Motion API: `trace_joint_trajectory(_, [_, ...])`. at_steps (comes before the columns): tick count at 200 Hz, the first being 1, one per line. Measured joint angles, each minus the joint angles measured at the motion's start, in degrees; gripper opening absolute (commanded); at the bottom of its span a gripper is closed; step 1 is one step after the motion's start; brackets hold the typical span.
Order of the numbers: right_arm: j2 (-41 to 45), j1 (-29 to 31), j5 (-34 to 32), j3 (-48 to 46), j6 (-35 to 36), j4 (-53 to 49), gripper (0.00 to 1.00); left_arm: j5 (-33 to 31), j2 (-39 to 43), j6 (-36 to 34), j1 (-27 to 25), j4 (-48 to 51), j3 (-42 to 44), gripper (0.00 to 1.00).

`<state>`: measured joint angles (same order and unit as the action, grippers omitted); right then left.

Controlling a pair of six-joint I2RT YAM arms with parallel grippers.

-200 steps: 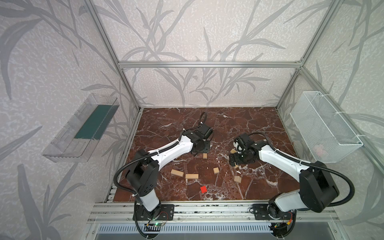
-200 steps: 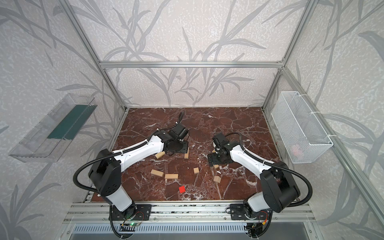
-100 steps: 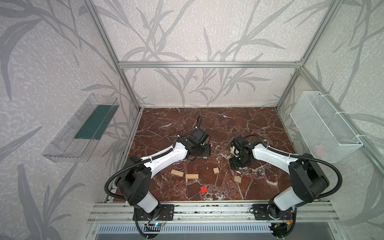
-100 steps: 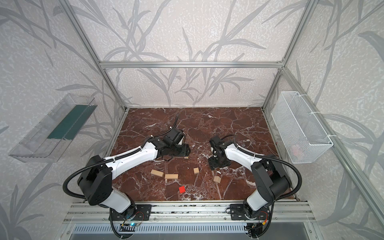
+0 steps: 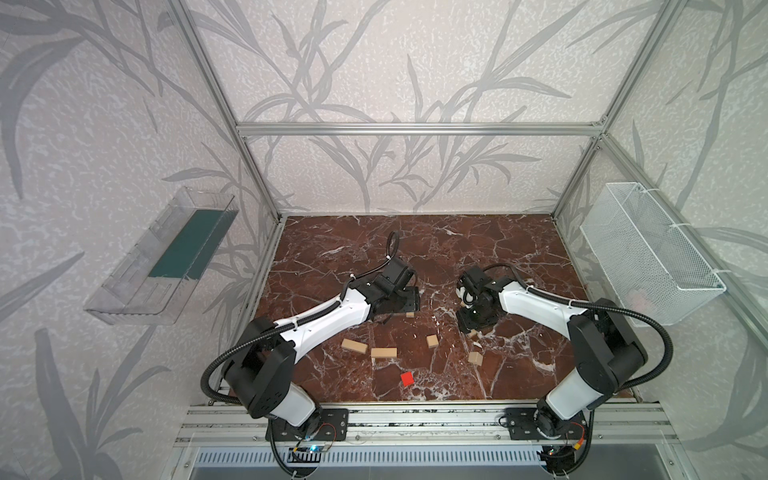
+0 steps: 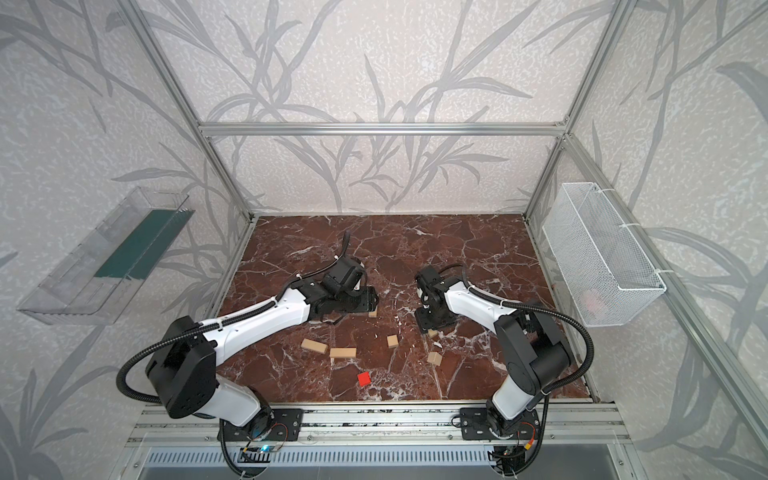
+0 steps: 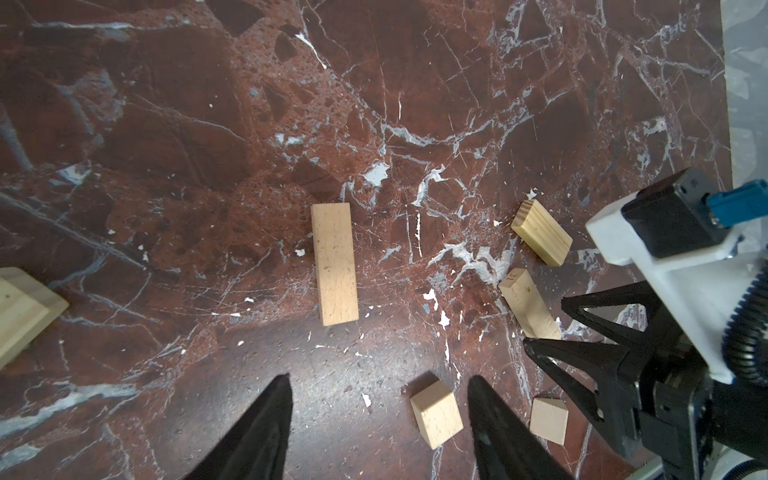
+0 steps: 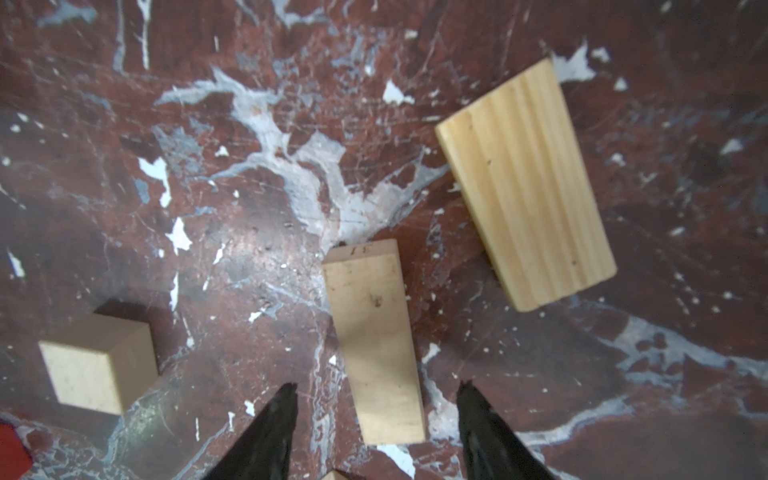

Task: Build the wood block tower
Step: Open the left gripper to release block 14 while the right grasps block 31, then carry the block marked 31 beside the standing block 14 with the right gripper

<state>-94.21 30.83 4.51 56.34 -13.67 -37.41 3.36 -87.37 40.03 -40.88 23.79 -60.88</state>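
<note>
Black right end effector [image 8: 378, 385], now narrower

Wood block [image 7: 23, 309] cut by edge; red cube [image 8: 11, 451] likewise (only corner shows).

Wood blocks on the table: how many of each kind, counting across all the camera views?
Pale oblong bars: 6
Pale cubes: 2
Red cube: 1
Total: 9
</note>
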Motion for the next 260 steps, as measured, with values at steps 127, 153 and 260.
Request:
trace_joint_trajectory(127, [-2.8,0.0,-0.1,0.2,0.5,0.7,0.36,-3.1,0.9,1.2,0.2,-0.3,1.9,0.66])
trace_joint_trajectory(153, [-2.9,0.0,-0.1,0.2,0.5,1.0,0.31,-3.6,1.4,1.2,0.4,-0.3,2.2,0.66])
trace_joint_trajectory(260, [-3.5,0.9,1.2,2.2,-6.0,1.6,0.25,-4.9,4.4,1.1,1.5,-0.3,3.4,0.67])
